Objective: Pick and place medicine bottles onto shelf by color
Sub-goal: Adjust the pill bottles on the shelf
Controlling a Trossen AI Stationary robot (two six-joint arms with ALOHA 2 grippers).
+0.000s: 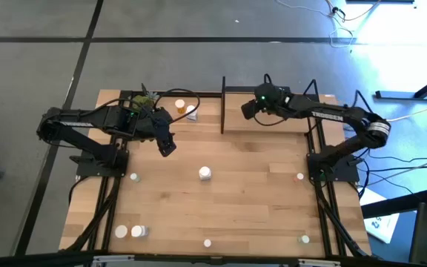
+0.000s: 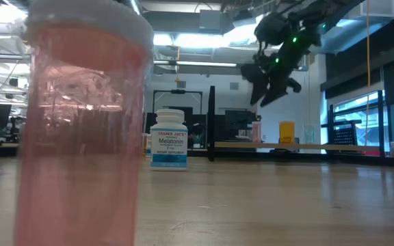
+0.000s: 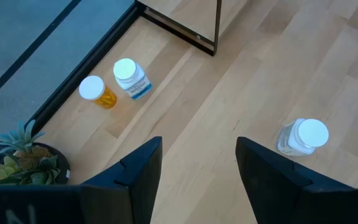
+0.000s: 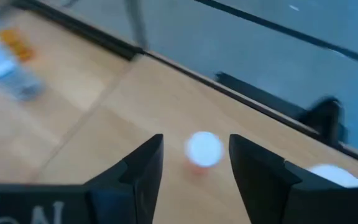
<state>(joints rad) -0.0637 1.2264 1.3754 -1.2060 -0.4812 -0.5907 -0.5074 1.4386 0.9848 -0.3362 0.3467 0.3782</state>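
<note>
White-capped bottles upright, scattered; shelf behind.

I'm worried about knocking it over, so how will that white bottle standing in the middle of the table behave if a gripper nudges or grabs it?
The white bottle stands upright, so a side nudge could tip it. Being round, it would probably roll afterwards. It looks stiff.

I see a pale wooden tabletop with light plank grain, framed in black. The shelf is the same light wood with thin black posts. Both arms are dark; the right gripper carries a green light. I note an orange bottle with a white cap beside a white bottle with a blue-banded label. A translucent pink bottle has a white cap. The potted plant is green. The floor is grey.
</note>
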